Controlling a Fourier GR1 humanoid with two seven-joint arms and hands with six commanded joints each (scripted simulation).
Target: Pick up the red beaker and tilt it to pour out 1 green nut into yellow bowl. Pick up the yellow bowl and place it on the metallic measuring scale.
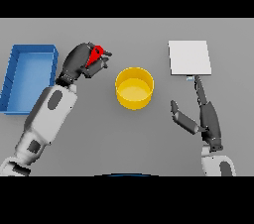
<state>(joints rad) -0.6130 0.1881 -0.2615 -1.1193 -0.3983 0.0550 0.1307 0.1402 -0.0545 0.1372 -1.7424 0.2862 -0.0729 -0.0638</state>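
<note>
Now the left hand (82, 64) is curled round the red beaker (95, 54), held tipped at ten o'clock from the yellow bowl (134, 87), near but not over it. Right hand (206, 116), fingers straight and spread, sits at four o'clock from the bowl, fingertips reaching the scale (189, 57). A blue bin (15, 77) lies at nine o'clock

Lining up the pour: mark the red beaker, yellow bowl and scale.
red beaker (95, 54), head view, its exposed side.
yellow bowl (120, 80), head view, left rim.
scale (189, 57), head view, platform centre.
</note>
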